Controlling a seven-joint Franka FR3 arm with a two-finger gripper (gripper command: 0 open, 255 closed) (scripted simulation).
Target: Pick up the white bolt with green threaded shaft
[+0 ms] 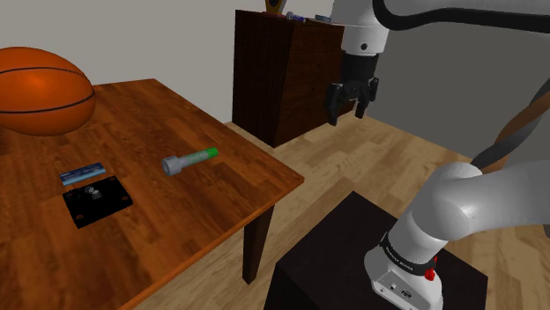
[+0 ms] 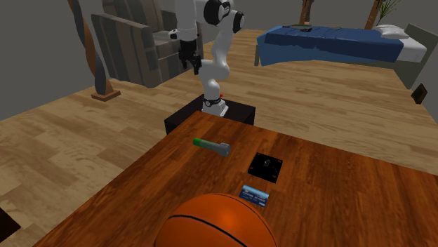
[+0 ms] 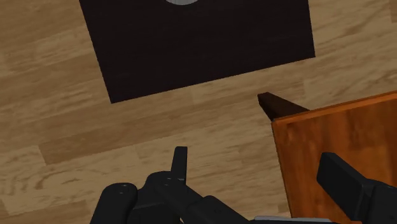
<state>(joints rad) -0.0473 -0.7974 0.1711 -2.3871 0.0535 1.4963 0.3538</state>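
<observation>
The bolt (image 1: 189, 160) lies flat on the wooden table (image 1: 220, 220), its pale grey head toward the shoulder view's left and its green shaft toward the right. From the second exterior view the bolt (image 2: 212, 144) lies near the table edge closest to the stand. My gripper (image 1: 350, 104) hangs open and holds nothing, high over the floor, off the table's corner and well to the right of the bolt. It also appears as the gripper (image 2: 189, 62) beside the arm. In the wrist view the gripper (image 3: 254, 159) looks down on the floor, with the table (image 3: 337, 153) corner beside one finger.
A basketball (image 1: 40, 88), a blue card (image 1: 81, 173) and a flat black square item (image 1: 97, 201) share the table. A dark wooden cabinet (image 1: 282, 70) stands behind the gripper. The black stand (image 3: 203, 44) sits below. A bed (image 2: 330, 42) and an armchair (image 2: 137, 42) are farther off.
</observation>
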